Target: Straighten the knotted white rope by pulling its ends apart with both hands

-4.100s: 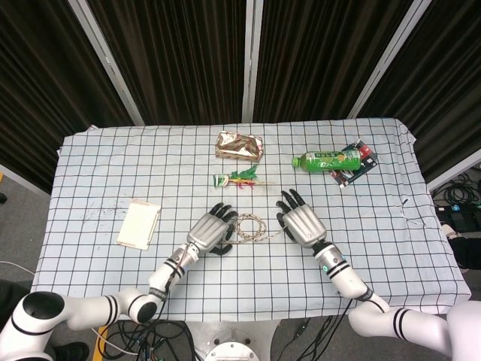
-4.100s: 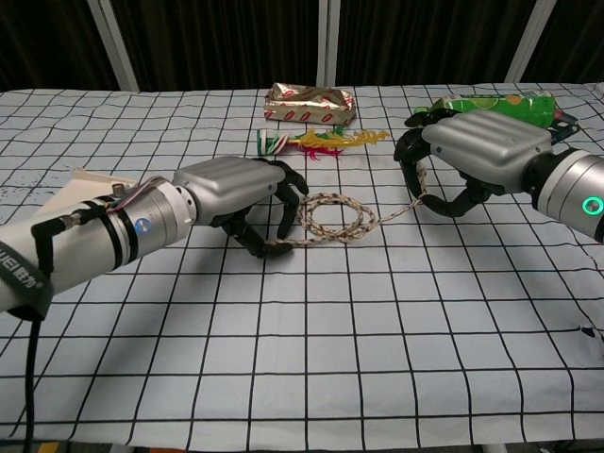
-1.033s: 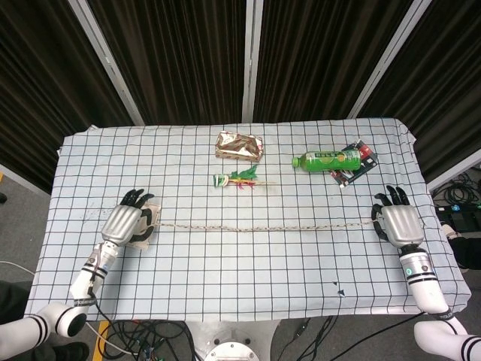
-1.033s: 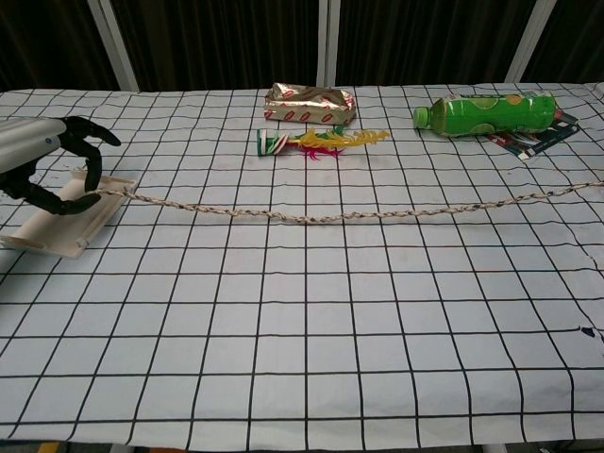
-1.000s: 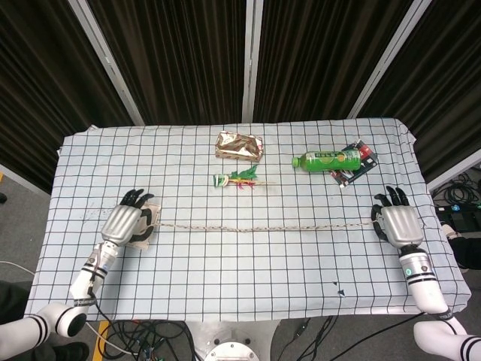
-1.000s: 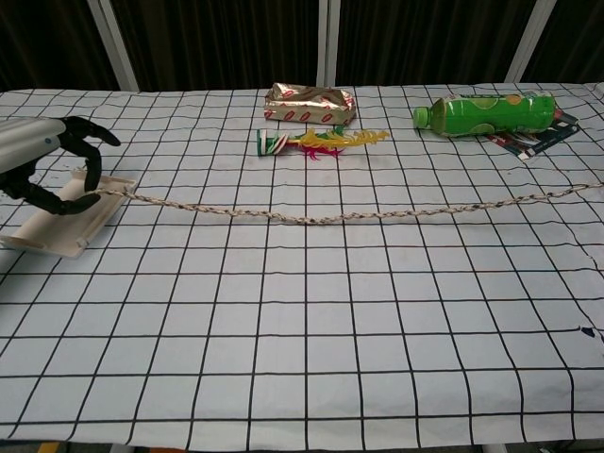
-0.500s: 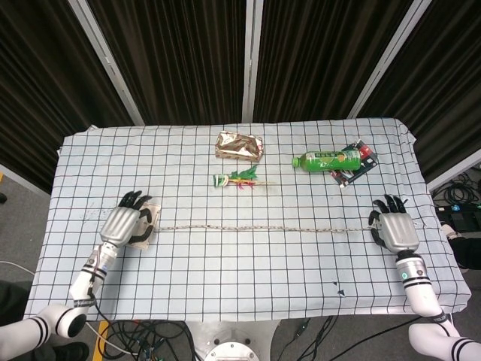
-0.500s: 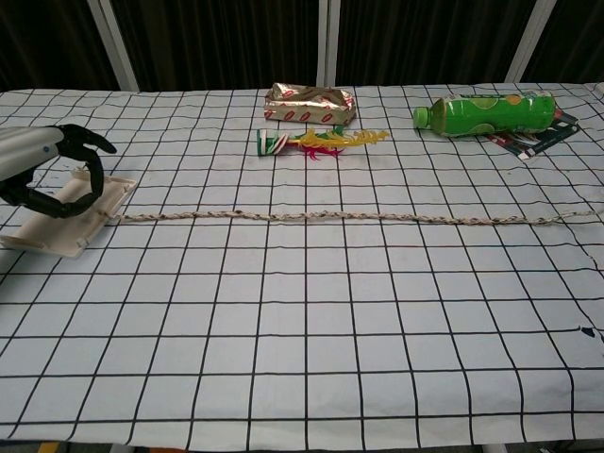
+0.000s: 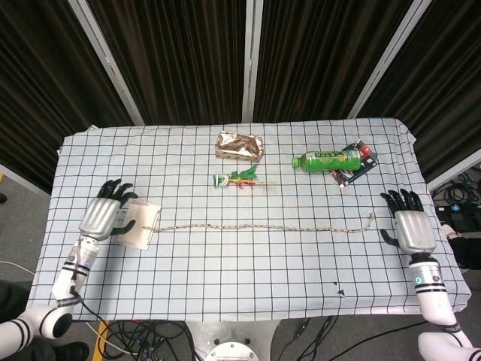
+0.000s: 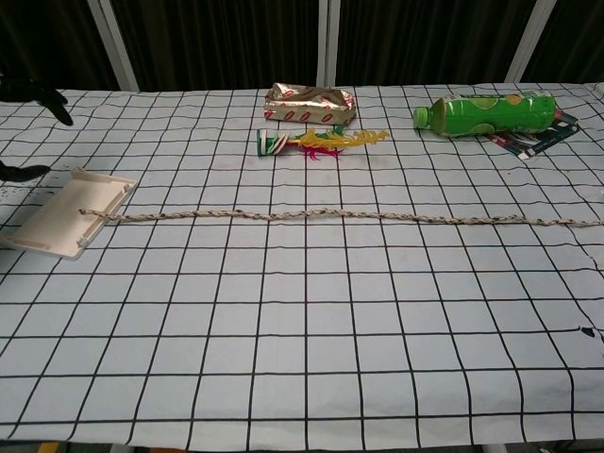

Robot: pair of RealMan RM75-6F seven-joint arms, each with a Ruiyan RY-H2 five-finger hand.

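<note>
The white rope (image 9: 255, 226) lies stretched in a nearly straight line across the checked tablecloth, with no loop or knot in it (image 10: 330, 215). Its left end rests on a flat cream box (image 9: 139, 223), and its right end curls slightly near the right side of the table. My left hand (image 9: 100, 218) hovers left of the box, fingers spread, holding nothing. My right hand (image 9: 412, 229) is at the table's right edge, apart from the rope end, fingers spread and empty. In the chest view only dark fingertips (image 10: 38, 96) of the left hand show at the left edge.
A foil snack packet (image 9: 240, 146) lies at the back centre. A small green and red wrapper (image 9: 239, 179) lies in front of it. A green bottle (image 9: 327, 159) lies on its side at the back right, next to a dark packet (image 9: 357, 162).
Both hands have let go of the rope ends and moved outward with fingers spread. The rope now lies loose on the cloth, its right end slightly curled.
</note>
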